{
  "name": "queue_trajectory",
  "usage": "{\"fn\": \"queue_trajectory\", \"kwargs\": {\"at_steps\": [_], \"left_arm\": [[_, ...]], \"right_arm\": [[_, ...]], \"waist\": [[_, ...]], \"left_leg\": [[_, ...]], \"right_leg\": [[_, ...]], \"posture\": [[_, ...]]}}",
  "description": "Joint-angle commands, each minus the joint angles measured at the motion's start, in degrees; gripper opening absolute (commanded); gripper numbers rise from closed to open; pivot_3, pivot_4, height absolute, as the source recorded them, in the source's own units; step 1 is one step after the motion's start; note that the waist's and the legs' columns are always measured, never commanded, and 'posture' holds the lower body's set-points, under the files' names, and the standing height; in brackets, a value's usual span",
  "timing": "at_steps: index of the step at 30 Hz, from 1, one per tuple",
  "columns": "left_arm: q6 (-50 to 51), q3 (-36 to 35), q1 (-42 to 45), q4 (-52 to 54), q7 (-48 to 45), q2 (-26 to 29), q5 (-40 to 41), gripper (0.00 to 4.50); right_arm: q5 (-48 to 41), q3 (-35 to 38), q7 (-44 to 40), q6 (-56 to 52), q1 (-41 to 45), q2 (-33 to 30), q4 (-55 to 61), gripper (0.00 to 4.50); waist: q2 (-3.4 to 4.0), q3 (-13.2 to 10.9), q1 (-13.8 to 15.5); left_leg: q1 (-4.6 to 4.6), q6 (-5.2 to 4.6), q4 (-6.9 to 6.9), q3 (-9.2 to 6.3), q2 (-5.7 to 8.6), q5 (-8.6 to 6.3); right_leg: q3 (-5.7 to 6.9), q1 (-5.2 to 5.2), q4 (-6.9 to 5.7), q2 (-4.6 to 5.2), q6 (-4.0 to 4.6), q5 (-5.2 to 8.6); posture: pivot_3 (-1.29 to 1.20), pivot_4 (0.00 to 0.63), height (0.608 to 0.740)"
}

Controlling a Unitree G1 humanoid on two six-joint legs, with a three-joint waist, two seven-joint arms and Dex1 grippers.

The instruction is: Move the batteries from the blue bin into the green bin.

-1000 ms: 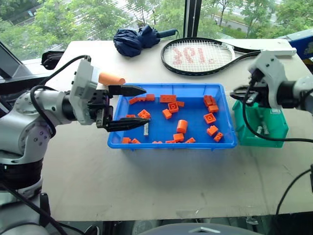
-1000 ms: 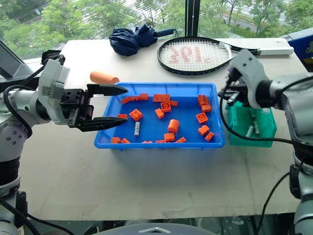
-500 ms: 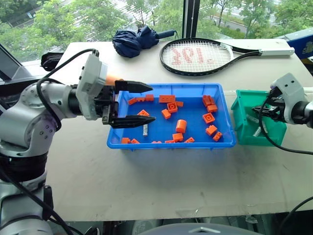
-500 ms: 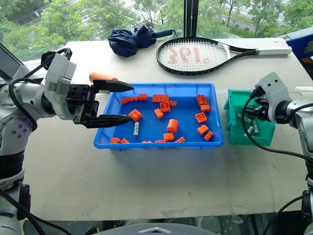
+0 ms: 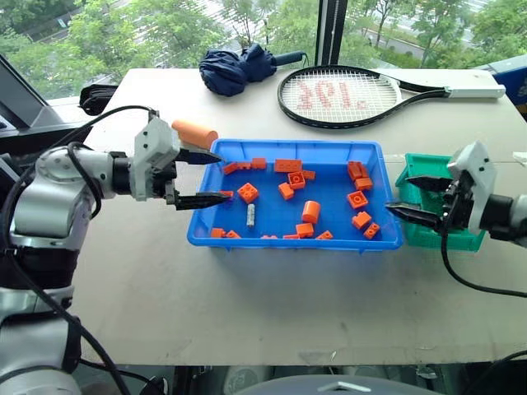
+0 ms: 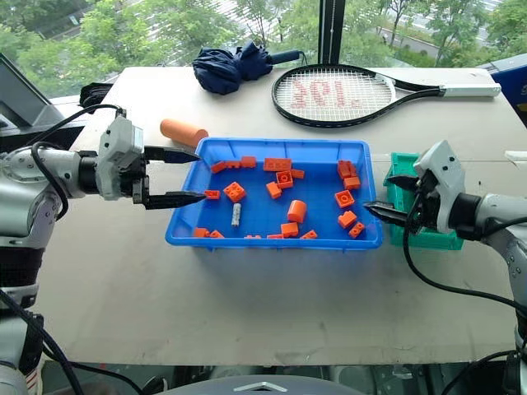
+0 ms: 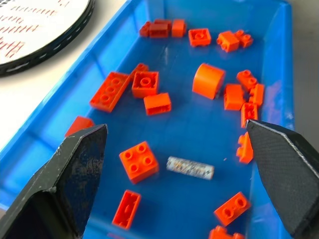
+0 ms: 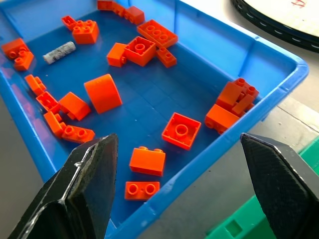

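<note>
One silver-grey battery (image 5: 250, 216) lies among orange bricks on the floor of the blue bin (image 5: 288, 243), left of centre. It also shows in the wrist views as a battery (image 7: 190, 168) and a battery (image 8: 59, 52). My left gripper (image 5: 222, 176) is open over the bin's left rim, pointing in, empty, with the battery ahead of it. The green bin (image 5: 449, 240) stands just right of the blue bin. My right gripper (image 5: 398, 193) is open and empty in front of the green bin's left side, pointing toward the blue bin and hiding the green bin's inside.
Several orange bricks and a big orange cylinder block (image 5: 310, 211) are scattered in the blue bin. An orange cylinder (image 5: 195, 133) lies on the table behind its left corner. A tennis racket (image 5: 346, 95) and a folded navy umbrella (image 5: 235, 70) lie at the back.
My right gripper has opened and sunk from above the green bin to its left front side. My left gripper, still open, has dropped lower and drawn back to the blue bin's left rim.
</note>
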State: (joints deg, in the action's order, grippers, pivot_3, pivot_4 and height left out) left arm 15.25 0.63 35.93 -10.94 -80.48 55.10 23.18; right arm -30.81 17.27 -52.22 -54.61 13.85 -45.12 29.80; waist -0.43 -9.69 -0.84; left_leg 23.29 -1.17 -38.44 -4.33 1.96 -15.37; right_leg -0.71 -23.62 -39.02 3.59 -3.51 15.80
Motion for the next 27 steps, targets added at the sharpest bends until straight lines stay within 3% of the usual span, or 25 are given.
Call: {"fn": "queue_trajectory", "kwargs": {"at_steps": [1,9,18,27], "left_arm": [[-10.4,3.9,5.5,-9.2,-6.3,-2.6,-5.1,4.50],[-35.5,20.2,19.9,-32.2,-12.0,-10.2,-17.2,4.50],[-48.1,33.6,31.6,-48.1,-12.0,-15.3,-22.9,4.50],[-55.2,35.5,37.0,-56.5,-12.0,-18.8,-27.0,4.50]], "right_arm": [[-2.2,2.3,1.4,1.8,-1.6,0.4,2.8,3.91],[-5.5,3.6,5.6,4.4,-7.5,3.2,7.8,3.91],[-10.9,5.2,4.8,11.2,-12.3,3.9,13.3,3.91],[-12.9,1.1,10.5,9.7,-8.1,2.8,15.0,3.91]], "waist": [[-0.01,0.0,0.2],[-0.05,0.0,0.1],[-0.09,0.0,-0.1],[-0.10,0.0,-0.1]], "left_leg": [[0.01,0.03,0.00,0.00,0.00,0.02],[0.11,0.09,-0.14,-0.07,0.06,0.06],[0.17,-0.11,-0.29,-0.15,0.08,-0.06],[0.39,-0.26,-0.72,-0.32,0.08,-0.15]], "right_leg": [[0.01,0.00,0.00,-0.01,0.00,0.00],[0.11,0.03,0.02,0.00,-0.03,-0.01],[0.18,0.02,-0.04,-0.04,-0.05,-0.02],[0.36,0.03,-0.10,-0.06,-0.07,-0.03]], "posture": [[0.00,0.150,0.740],[0.00,0.150,0.740],[0.00,0.150,0.740],[0.00,0.150,0.740]]}}
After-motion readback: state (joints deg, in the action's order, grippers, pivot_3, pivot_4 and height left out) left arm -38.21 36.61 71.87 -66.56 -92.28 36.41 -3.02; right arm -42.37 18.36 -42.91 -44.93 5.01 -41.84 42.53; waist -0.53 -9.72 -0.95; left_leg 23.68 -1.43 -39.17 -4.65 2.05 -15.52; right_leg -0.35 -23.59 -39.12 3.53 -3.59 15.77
